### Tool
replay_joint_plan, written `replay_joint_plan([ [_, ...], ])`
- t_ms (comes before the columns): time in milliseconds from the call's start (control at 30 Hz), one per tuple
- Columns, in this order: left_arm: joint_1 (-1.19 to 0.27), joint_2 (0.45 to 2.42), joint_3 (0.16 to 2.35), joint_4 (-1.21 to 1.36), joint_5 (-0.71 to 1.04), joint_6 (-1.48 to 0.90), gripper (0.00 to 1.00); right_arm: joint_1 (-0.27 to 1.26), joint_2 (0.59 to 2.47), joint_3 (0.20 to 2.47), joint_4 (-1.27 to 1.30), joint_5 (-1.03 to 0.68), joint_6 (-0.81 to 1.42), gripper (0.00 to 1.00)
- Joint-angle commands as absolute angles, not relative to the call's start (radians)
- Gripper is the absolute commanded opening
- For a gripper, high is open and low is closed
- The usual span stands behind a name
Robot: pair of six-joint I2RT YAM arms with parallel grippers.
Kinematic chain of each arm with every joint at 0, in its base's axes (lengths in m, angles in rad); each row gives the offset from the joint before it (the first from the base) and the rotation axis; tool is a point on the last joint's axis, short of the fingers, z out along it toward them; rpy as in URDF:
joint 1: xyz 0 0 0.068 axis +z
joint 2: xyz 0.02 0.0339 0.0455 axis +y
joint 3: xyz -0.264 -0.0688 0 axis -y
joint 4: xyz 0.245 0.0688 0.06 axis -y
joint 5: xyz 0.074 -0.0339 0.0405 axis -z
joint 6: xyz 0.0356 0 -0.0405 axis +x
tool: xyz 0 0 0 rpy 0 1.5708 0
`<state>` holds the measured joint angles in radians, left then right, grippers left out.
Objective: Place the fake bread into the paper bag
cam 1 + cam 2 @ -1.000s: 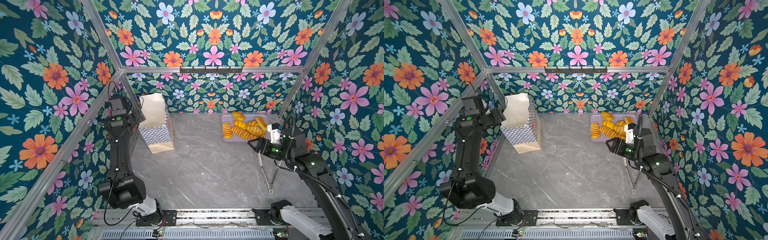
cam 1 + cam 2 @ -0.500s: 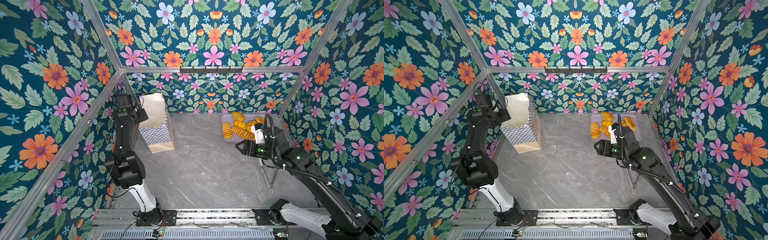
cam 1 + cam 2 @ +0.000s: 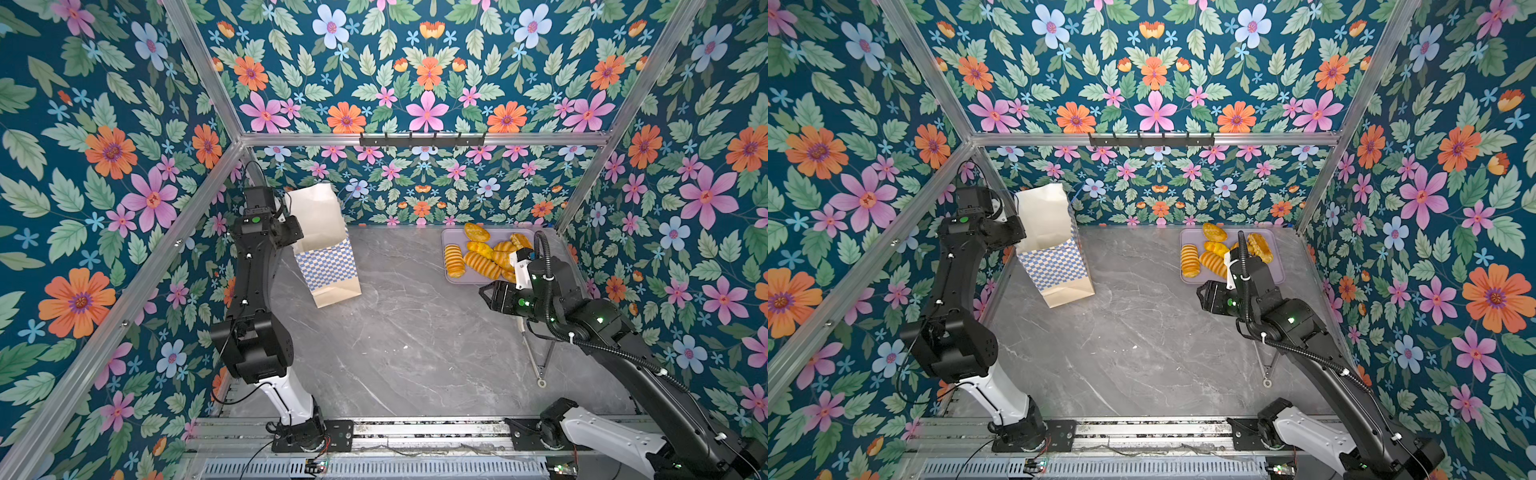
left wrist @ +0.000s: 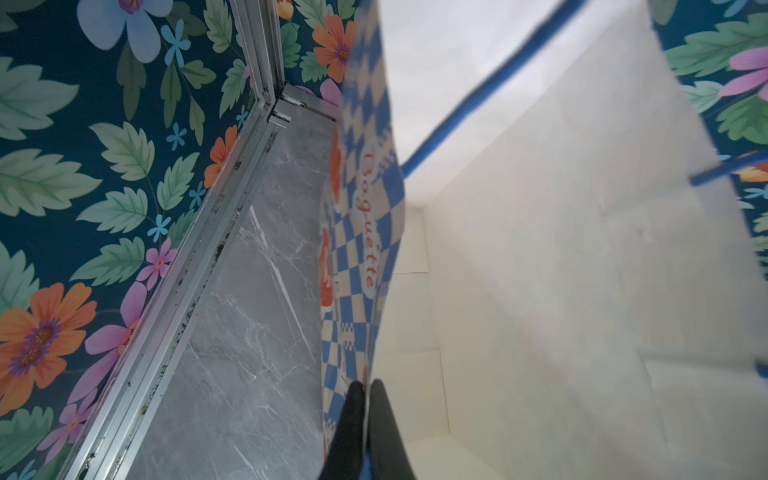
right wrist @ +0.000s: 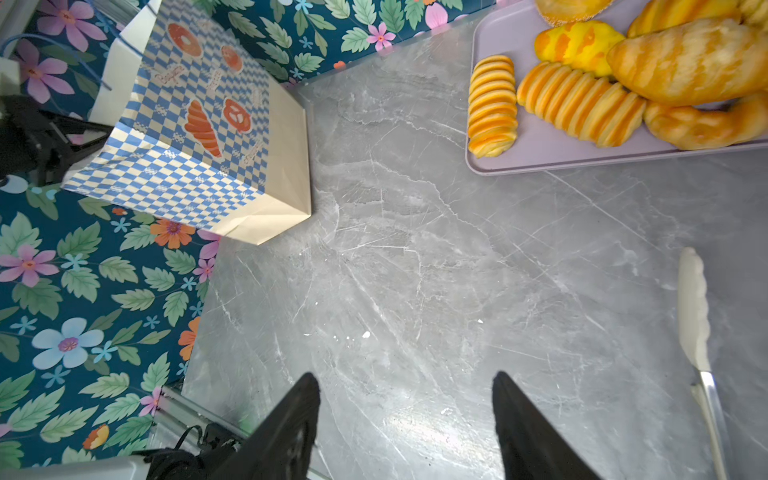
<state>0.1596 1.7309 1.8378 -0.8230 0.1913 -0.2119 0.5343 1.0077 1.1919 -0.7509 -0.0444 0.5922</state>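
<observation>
The left claw (image 4: 365, 388) pinches the top edge of the paper bag (image 3: 328, 257) right beside it. The right claw (image 5: 405, 378) is spread wide above the table (image 5: 415, 249), holding nothing. The bread (image 5: 582, 104) lies on a tray (image 5: 540, 156) just ahead of it.

This is a robot test cell in a lab. Panels with printed flowers (image 3: 104, 166) close the space on every side of the left arm (image 3: 253, 291) and the right arm (image 3: 602, 320), and they sit in bare aluminium profiles (image 3: 199, 79). Under the right gripper (image 5: 403, 376) lies a grey marble-look tabletop (image 3: 415, 332). At the foot of both arms a metal rail (image 3: 415, 430) carries their bolted bases, and near it a small circuit board (image 3: 316, 464) lies uncovered. A black cable hose (image 3: 549, 291) runs along the right arm
</observation>
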Motion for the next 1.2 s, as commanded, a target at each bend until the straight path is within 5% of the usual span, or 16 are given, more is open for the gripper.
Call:
replay_joint_plan([
  [0,0.155,1.662,1.785,-0.813,0.282,-0.229,0.0,0.535,1.007,1.192,-0.769,0.009,0.577,0.66],
  [400,0.098,1.293,1.442,-0.75,0.501,-0.376,0.0,0.397,1.052,1.203,-0.794,-0.06,0.584,0.76],
  [600,0.024,1.102,1.245,-0.677,0.5,-0.512,0.0,0.281,1.095,1.16,-0.808,-0.098,0.591,0.89],
  [767,-0.003,0.975,1.104,-0.638,0.446,-0.581,0.0,0.245,1.12,1.107,-0.771,-0.118,0.586,0.87],
  [967,-0.003,0.957,1.057,-0.665,0.417,-0.546,0.0,0.245,1.228,1.133,-0.739,-0.203,0.556,0.7],
  [1167,-0.003,0.98,1.146,-0.719,0.369,-0.501,0.65,0.289,1.372,1.225,-0.724,-0.217,0.532,0.6],
])
